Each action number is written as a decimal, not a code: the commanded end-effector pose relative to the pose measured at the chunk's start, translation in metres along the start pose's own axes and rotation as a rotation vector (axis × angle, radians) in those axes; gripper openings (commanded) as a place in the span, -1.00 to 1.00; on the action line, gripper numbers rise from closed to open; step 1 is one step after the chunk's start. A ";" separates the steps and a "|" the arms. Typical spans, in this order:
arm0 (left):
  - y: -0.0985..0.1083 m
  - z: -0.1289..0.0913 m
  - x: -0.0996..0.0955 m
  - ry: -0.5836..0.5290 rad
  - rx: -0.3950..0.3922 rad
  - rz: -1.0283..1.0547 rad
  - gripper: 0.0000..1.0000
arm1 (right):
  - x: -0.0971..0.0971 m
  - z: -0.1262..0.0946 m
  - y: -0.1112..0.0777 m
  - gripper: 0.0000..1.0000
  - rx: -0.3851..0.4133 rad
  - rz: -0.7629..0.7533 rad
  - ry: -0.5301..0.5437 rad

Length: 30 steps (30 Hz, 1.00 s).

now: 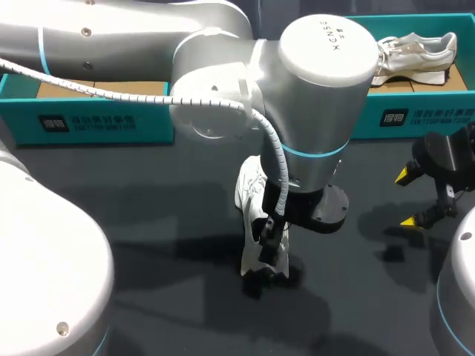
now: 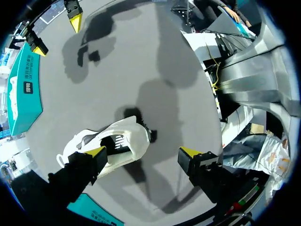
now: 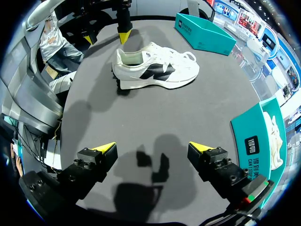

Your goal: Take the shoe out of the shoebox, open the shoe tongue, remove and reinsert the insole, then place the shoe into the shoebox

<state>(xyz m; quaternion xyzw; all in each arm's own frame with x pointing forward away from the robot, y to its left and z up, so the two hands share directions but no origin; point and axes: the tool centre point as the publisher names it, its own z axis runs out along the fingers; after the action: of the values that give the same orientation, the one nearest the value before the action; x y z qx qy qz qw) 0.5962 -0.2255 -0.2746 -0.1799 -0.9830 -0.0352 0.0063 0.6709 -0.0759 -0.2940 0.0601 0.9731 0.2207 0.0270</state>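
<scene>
- The left gripper point(image 2: 142, 154) hangs over the white shoe point(image 1: 251, 194) with its jaws spread wide.
- One yellow tip point(image 2: 98, 152) is at the shoe's side near the opening. I cannot tell whether it touches.
- The other tip stands past the heel over bare table, so this gripper grips nothing.
- The shoe rests on its sole on the dark table point(image 1: 133, 222), outside both boxes. In the head view it is near the middle, a little toward 6 o'clock.
- The right gripper point(image 3: 151, 148) is at the shoe's 3 o'clock in the head view, well apart from it.
- Its jaws are also wide, with nothing between them and only table beneath.
- From the right wrist, the shoe lies ahead at the gripper's 12 o'clock, side-on, and the left gripper's tips are at its heel end.
- A teal shoebox point(image 1: 415, 119) stands at the table's far edge, at the shoe's 1 o'clock, with a second shoe point(image 1: 415, 53) inside it.
- A second shoebox point(image 1: 89, 122), also teal, stands at the shoe's 10 o'clock. The left arm hides most of it, and only a strip of brown floor shows inside.
</scene>
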 end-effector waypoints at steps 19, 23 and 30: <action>0.002 0.059 -0.003 0.041 0.008 -0.169 1.00 | 0.002 0.000 0.000 1.00 0.003 0.000 -0.004; -0.002 0.070 -0.004 0.044 0.006 -0.178 1.00 | 0.002 0.000 0.000 1.00 0.003 0.000 -0.004; -0.003 0.083 -0.003 0.053 0.012 -0.191 1.00 | 0.002 0.000 0.000 1.00 0.003 0.000 -0.004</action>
<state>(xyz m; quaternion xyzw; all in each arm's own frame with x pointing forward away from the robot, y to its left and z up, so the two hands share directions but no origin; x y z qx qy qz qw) 0.5981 -0.2205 -0.3514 -0.0853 -0.9954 -0.0337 0.0282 0.6709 -0.0760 -0.2941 0.0601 0.9731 0.2207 0.0270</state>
